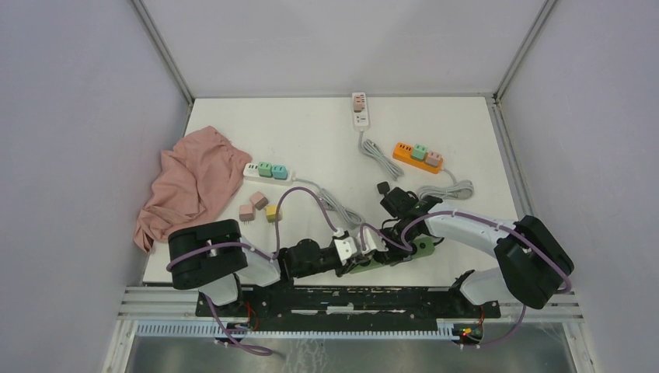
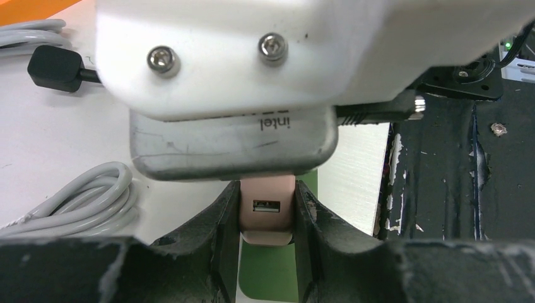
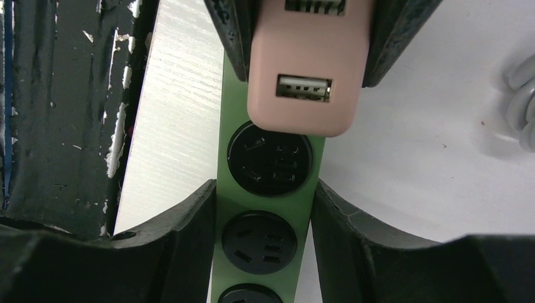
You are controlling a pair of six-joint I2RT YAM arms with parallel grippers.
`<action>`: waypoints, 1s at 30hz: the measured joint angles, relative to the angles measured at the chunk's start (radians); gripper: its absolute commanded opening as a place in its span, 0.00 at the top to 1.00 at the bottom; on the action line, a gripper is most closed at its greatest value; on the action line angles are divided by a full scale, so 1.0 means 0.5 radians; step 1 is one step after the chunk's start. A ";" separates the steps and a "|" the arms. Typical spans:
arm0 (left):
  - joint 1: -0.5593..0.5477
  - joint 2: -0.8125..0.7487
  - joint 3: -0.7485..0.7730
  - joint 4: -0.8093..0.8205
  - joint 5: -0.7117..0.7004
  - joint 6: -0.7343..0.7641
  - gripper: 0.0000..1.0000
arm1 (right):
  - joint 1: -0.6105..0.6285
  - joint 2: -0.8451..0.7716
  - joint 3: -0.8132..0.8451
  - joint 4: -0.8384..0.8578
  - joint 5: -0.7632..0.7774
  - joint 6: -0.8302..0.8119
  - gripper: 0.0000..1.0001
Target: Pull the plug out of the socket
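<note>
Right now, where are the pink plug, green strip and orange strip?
pink plug (image 3: 303, 50), right wrist view, face between its two USB ports
green strip (image 2: 268, 271), left wrist view, bare top below the plug
orange strip (image 1: 402, 149), top view, its bare left end

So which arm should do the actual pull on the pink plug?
Left: the left end effector is shut on the pink plug, while the right end effector holds the green power strip.

Even, diffuse overhead light with short, soft shadows. The white surface (image 1: 326, 132) is bright, without glare. In the wrist views, the near fingers (image 3: 170, 252) at 6 o'clock are blurred.
</note>
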 measured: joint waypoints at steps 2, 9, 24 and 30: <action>-0.002 -0.001 -0.019 0.034 -0.017 -0.012 0.97 | 0.007 0.003 0.009 0.005 0.006 0.021 0.77; -0.001 -0.076 -0.065 0.043 -0.062 -0.084 0.97 | 0.037 0.016 0.051 0.011 0.020 0.074 0.92; 0.024 -0.350 -0.034 -0.359 -0.063 -0.038 0.97 | 0.085 0.045 0.111 0.033 0.067 0.151 1.00; 0.123 -0.323 -0.115 -0.181 0.069 -0.200 0.97 | 0.098 0.065 0.126 0.054 0.046 0.173 1.00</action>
